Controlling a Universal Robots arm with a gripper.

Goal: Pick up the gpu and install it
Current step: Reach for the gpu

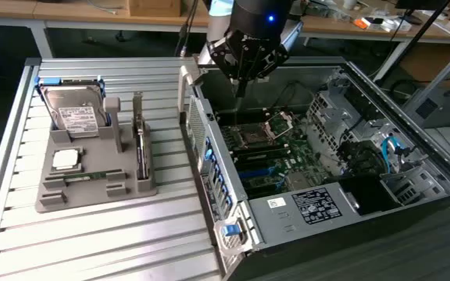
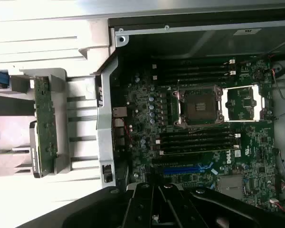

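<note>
Arm's gripper (image 1: 237, 107) hangs over the open computer case (image 1: 287, 213), above the back end of the motherboard (image 1: 280, 161) and close to the case wall that faces the holder. Jaws are pressed together and nothing sits between them; in the exterior view the fingers read as one thin dark blade pointing down toward the board. In the wrist view the gripper (image 2: 157, 205) sits above the board's edge, near a blue expansion slot (image 2: 180, 169), with the CPU socket (image 2: 199, 104) open and the memory slots on either side of it. The gpu (image 1: 140, 146) is not picked up: it stands on edge in the grey holder (image 1: 92, 190) on the slatted table (image 1: 92, 246), in the slot nearest the case, on the exterior view's left of the case and well apart from the gripper. Its metal bracket strip points up at the far end. The wrist view shows the gpu (image 2: 45, 123) edge-on as a green board seated in the holder. The same holder carries a hard drive (image 1: 75, 116) upright at the back, a square processor chip (image 1: 65, 158) lying flat, and a narrow memory stick (image 1: 92, 175) lying in front of it. No contact between the gripper and any part.
</note>
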